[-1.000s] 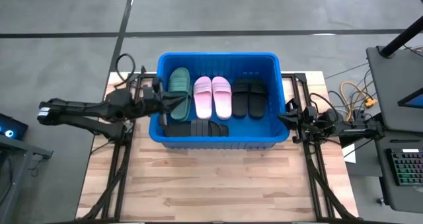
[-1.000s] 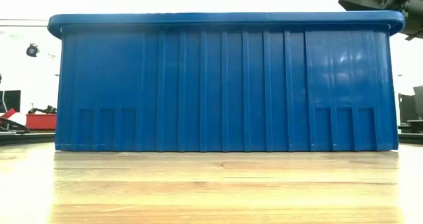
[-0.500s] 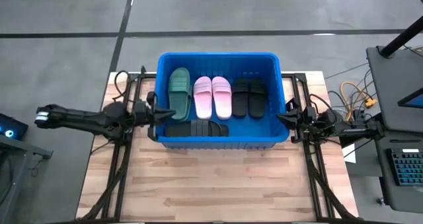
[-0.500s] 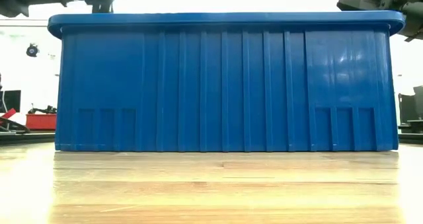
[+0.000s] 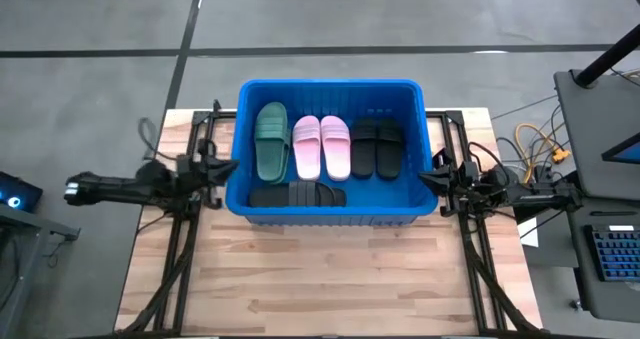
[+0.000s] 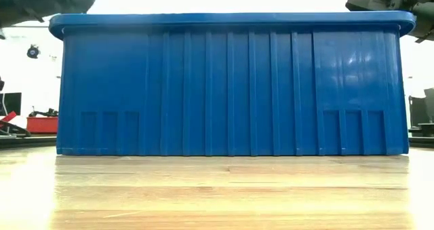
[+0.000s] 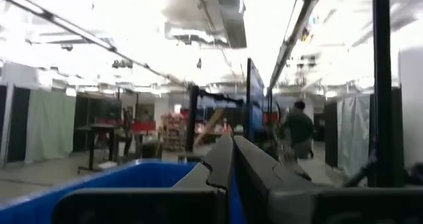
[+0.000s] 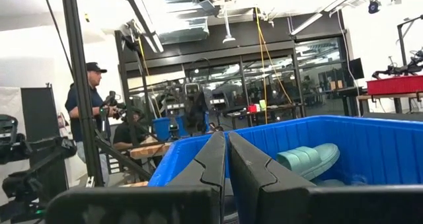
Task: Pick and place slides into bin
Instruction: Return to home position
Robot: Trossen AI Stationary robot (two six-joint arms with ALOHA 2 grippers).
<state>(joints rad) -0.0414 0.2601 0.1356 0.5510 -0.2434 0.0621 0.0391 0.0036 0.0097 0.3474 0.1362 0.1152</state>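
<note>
The left gripper [image 5: 218, 167] has drawn back out of the bin [image 5: 330, 84] and now hangs just outside its left wall, the arm stretched low and level toward the left edge of the tabletop [image 5: 320, 279]. The right gripper [image 5: 432, 179] has not shifted. It sits just beside the bin's right wall, its arm running out past loose cables [image 5: 535, 144] toward a keyboard [image 5: 612, 251] on a side desk. A blue wall stands between each gripper and the slides. Beyond the table, a person [image 8: 89, 108] in a cap stands by a black post, and another person [image 7: 299, 128] shows farther off in the left wrist view.

All the slides lie inside the bin. The dark green slides [image 5: 270, 142] are at the left end, the pink pair [image 5: 321, 146] in the middle and a black pair [image 5: 377, 146] to their right. A second black pair [image 5: 297, 195] lies crosswise along the wall facing the open tabletop. Both sets of jaws are pressed together, holding nothing.
</note>
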